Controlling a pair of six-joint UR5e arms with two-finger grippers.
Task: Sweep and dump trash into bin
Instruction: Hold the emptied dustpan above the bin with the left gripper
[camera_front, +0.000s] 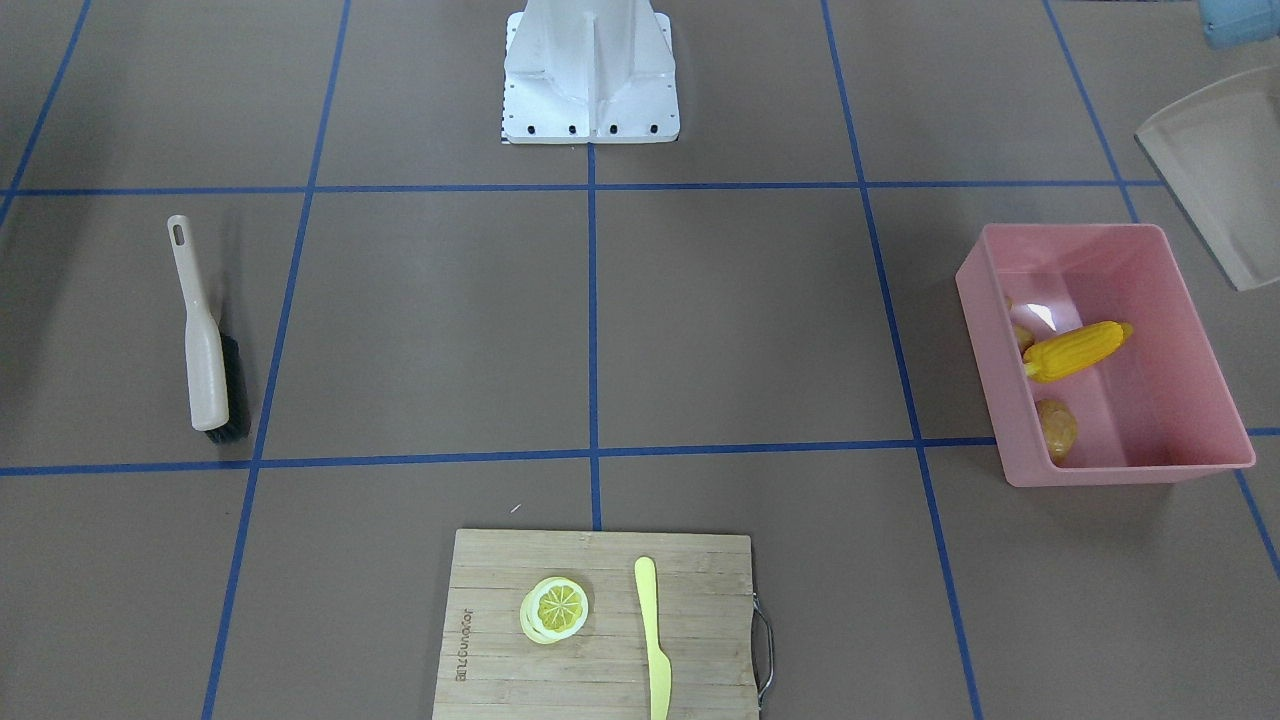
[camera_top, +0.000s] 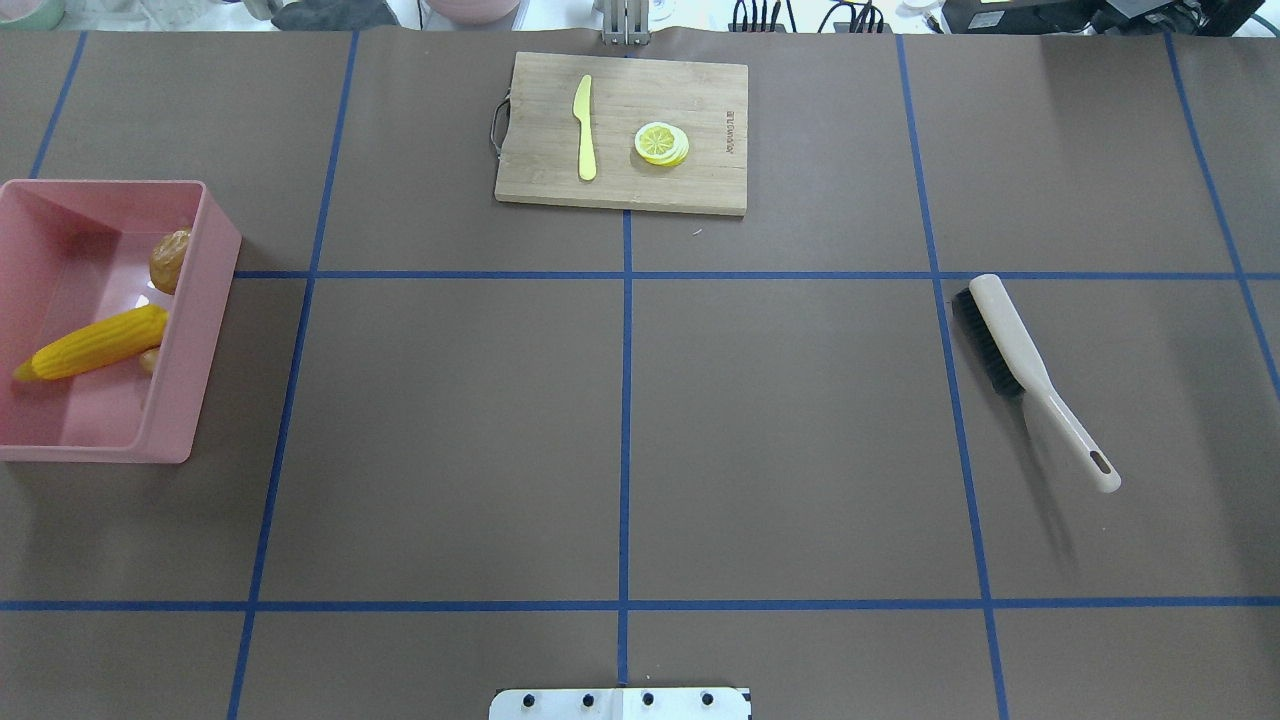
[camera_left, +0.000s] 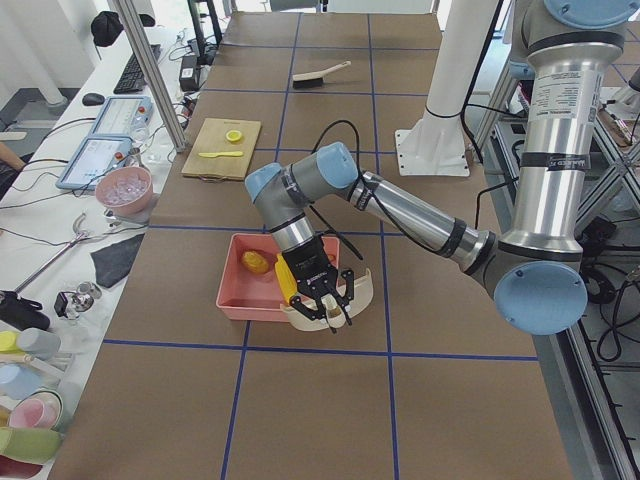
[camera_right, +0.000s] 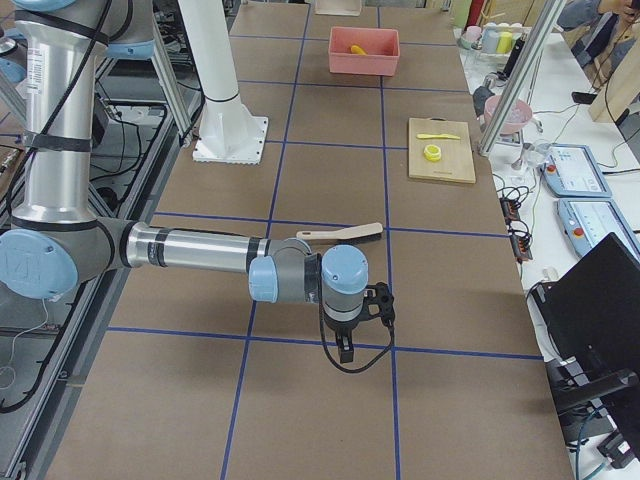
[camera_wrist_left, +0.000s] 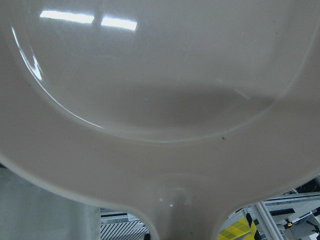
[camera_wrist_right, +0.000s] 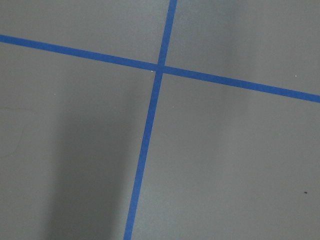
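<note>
The pink bin (camera_front: 1110, 470) (camera_top: 190, 330) stands at the table's left end. In it lie the trash pieces: a yellow corn cob (camera_front: 1078, 350) (camera_top: 95, 343), a brown potato (camera_front: 1056, 428) (camera_top: 170, 260), and a tan ginger root (camera_top: 150, 360) mostly hidden under the corn. In the exterior left view my left gripper (camera_left: 328, 310) hangs over the bin's near side with the beige dustpan (camera_left: 365, 290) (camera_front: 1215, 170). That dustpan fills the left wrist view (camera_wrist_left: 160, 150), and I grip it by the handle. My right gripper (camera_right: 372, 305) hovers low over bare table; it is open.
A beige brush (camera_top: 1020, 360) (camera_front: 205, 345) lies on the table's right side. A wooden cutting board (camera_top: 540, 120) at the far edge carries a lemon slice (camera_top: 661, 143) and a pale yellow knife (camera_top: 585, 128). The white robot base (camera_front: 590, 80) stands mid-table.
</note>
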